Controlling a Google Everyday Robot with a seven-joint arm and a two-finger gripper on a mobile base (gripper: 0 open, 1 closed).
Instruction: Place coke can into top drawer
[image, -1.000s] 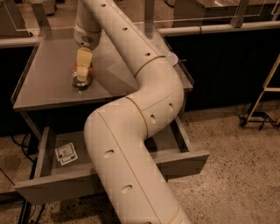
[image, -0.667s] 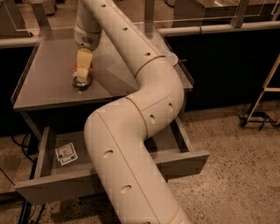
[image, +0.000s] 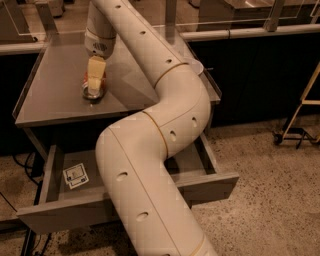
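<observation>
The coke can (image: 87, 81) sits on the grey counter top (image: 50, 95) near its front edge, showing a strip of red and a silver end. My gripper (image: 95, 86) comes down from above and is right on the can, covering most of it. The top drawer (image: 60, 212) under the counter is pulled open, and a small white square tag (image: 76, 175) lies inside it at the left. My thick white arm (image: 165, 125) crosses over the drawer's middle and hides much of its inside.
A white round bowl (image: 196, 65) shows partly behind my arm at the counter's right edge. A railing (image: 250, 32) runs along the back. A metal stand on wheels (image: 299, 117) is on the speckled floor at the right.
</observation>
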